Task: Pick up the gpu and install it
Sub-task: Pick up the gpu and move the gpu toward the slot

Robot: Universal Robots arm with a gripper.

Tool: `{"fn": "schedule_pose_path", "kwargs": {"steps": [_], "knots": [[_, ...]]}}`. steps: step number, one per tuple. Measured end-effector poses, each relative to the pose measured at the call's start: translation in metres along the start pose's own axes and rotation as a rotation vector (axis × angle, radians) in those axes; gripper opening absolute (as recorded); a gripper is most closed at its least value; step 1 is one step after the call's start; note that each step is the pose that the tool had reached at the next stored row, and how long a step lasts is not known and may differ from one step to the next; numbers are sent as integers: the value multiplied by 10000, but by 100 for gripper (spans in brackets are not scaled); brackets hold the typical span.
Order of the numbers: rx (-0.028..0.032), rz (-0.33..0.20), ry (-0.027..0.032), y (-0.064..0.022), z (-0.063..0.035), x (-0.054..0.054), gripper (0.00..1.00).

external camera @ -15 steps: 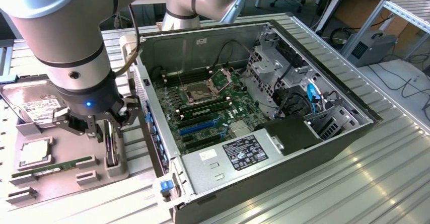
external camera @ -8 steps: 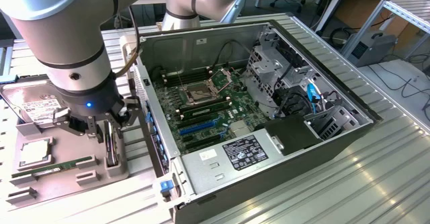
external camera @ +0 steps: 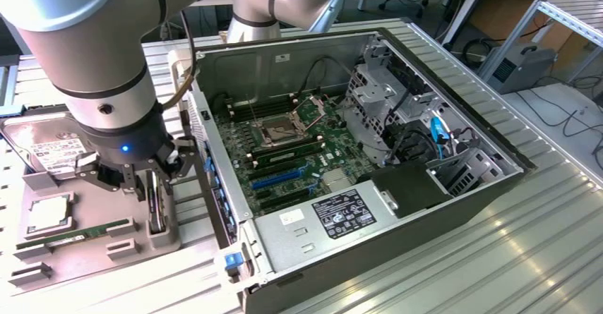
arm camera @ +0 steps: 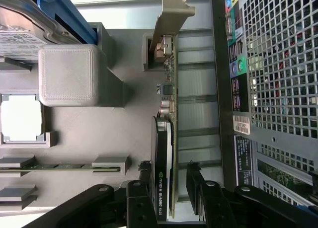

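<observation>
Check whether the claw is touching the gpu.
Cannot tell. Wrist view: the open claw straddles the gpu; a gap shows beside one finger, but none is visible between the other finger and the card's black cover.

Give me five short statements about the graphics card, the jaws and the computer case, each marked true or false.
1. The flat black graphics card with a silvery end bracket stands on edge in the grey plastic holder. True.
2. The jaws are shut on the card. False: they stand open, one on each side of it.
3. The card sits in a slot on the green motherboard. False: it is in the holder, outside the dark metal computer case.
4. A long green memory stick lies in the same holder. True.
5. The case has its side panel on. False: it is open, with the motherboard in plain sight.
</observation>
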State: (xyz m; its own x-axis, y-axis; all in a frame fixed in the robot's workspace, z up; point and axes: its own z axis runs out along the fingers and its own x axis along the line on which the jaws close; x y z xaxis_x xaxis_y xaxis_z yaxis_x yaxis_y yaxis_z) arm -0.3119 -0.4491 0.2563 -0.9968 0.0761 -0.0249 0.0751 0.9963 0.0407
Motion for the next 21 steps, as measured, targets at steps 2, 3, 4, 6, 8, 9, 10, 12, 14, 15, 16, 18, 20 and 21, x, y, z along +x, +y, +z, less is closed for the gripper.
{"fn": "schedule_pose_path", "kwargs": {"steps": [2, 3, 4, 6, 8, 9, 10, 12, 14, 15, 16, 18, 20, 21], "knots": [[-1, 0, 0, 0, 5, 0, 42], [-1, 0, 0, 0, 7, 0, 42], [0, 0, 0, 0, 9, 0, 42], [0, 0, 1, 0, 13, 0, 42], [0, 0, 0, -1, 18, 0, 42], [0, 0, 1, -1, 21, 1, 42], [0, 0, 0, -1, 24, 1, 42], [0, 0, 0, -1, 29, 1, 42], [-1, 0, 0, -1, 34, 1, 42], [0, 0, 0, -1, 38, 1, 42], [0, 0, 0, -2, 40, 1, 42], [-1, 0, 0, -2, 46, 1, 42], [-1, 0, 0, -2, 53, 1, 42], [0, 0, 0, -2, 55, 2, 42]]}}
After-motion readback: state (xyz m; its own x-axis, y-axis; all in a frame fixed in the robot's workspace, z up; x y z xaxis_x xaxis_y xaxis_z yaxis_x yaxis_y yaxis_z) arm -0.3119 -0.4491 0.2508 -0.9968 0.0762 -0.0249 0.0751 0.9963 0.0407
